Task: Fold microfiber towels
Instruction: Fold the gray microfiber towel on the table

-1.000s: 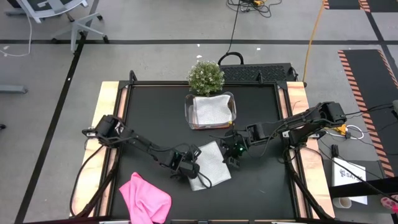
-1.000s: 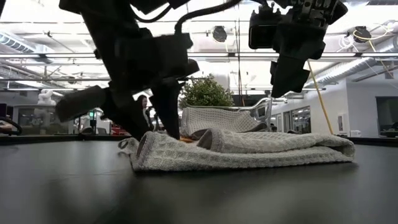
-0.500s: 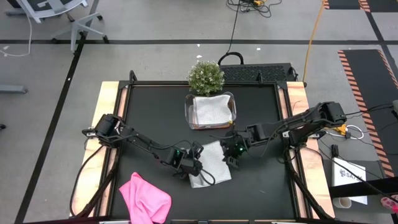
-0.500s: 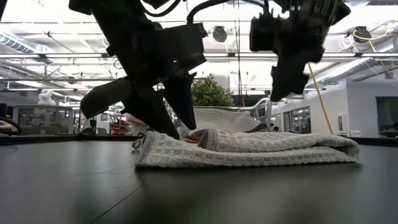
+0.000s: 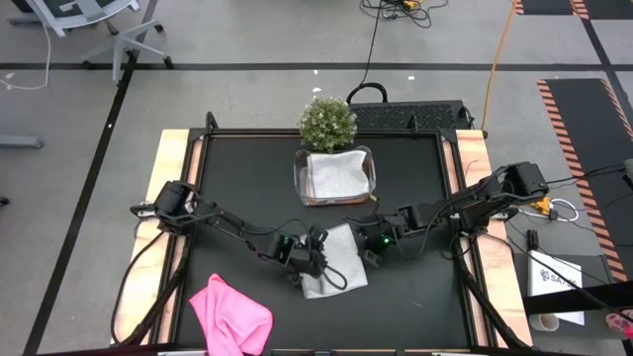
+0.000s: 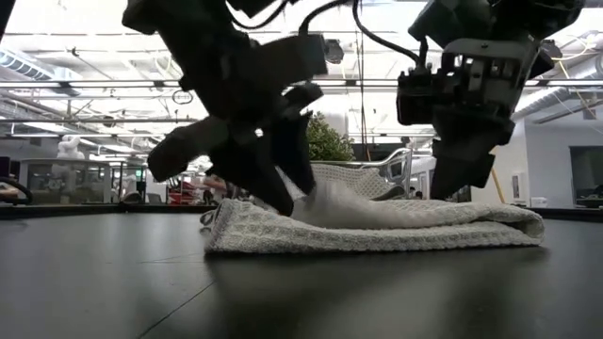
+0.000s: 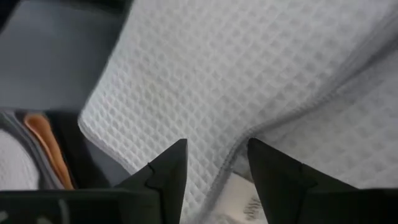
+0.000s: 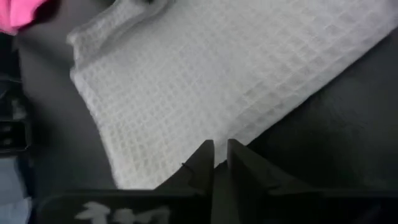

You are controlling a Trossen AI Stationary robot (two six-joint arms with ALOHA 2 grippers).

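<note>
Your left gripper (image 5: 315,252), fingers spread, straddles the grey towel's (image 5: 334,259) raised fold; your right gripper (image 5: 372,247) hovers shut by its opposite edge. Bare desk (image 5: 237,178) surrounds both.

On the worktop (image 5: 227,188), a folded towel (image 5: 334,262) lies between my claws; behind it a tub (image 5: 335,177) holds another, a third (image 5: 230,314) front-left.
</note>
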